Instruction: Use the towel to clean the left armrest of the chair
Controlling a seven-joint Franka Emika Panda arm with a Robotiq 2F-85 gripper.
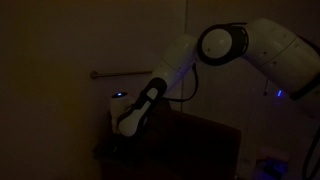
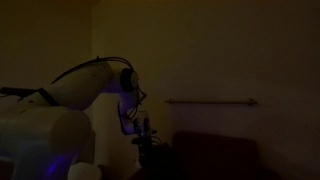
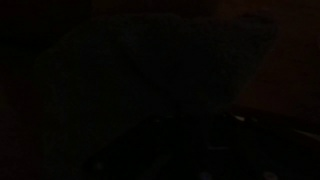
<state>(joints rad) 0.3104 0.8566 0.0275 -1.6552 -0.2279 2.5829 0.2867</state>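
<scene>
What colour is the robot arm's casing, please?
The arm is white, shown best in an exterior view despite the dim light.

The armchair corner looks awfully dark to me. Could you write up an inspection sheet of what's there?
Surface: dark brown boxy armchair, seen only as a dim outline.
Job's things: the left armrest can't be singled out in the dark; no towel can be made out.
Clutter: nothing seen.
End effector: a dark shape below the white robot arm, near the chair's edge; open or shut cannot be told.
Cables: a thin cable arches along the arm.
Surroundings: plain wall with a thin wall-mounted rail; a blue glow low on the robot; the wrist view is almost black.
</scene>
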